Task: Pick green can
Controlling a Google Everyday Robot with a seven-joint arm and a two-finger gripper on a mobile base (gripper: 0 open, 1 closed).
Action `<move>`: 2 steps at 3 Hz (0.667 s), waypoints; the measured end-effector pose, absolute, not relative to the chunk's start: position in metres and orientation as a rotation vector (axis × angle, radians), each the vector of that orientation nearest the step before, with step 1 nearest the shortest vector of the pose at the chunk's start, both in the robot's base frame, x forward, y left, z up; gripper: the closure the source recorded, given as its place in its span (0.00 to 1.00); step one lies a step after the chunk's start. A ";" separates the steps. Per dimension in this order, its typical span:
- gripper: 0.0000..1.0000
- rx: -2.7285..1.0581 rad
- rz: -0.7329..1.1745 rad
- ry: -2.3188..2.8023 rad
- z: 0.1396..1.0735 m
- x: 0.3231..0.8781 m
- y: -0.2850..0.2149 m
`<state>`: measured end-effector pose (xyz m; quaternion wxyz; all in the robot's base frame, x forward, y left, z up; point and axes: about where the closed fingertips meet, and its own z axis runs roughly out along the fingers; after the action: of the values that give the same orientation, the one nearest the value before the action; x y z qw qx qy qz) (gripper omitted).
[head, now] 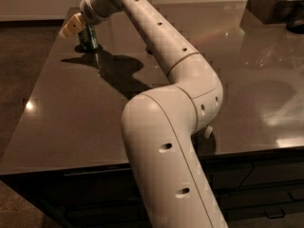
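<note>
The green can (88, 38) stands upright near the far left corner of the dark table (71, 118). Only its lower body shows; its top is hidden behind my gripper. My gripper (72, 25) is at the end of the long white arm, right over the can's top and upper left side, and seems to touch it. The arm (161, 46) stretches from the front of the table to that corner.
Dark containers (273, 4) stand at the back right of the table. A small white piece (207, 131) peeks out from behind the arm's base link near the front edge. The table's left edge lies close to the can, with the floor (23, 56) beyond it.
</note>
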<state>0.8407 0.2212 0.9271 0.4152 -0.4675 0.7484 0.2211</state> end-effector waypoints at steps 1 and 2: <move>0.39 -1.147 0.552 1.872 0.932 0.852 0.215; 0.64 -1.143 0.556 1.848 0.943 0.855 0.202</move>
<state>0.8545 0.2024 0.9431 0.4342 -0.4591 0.7422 0.2233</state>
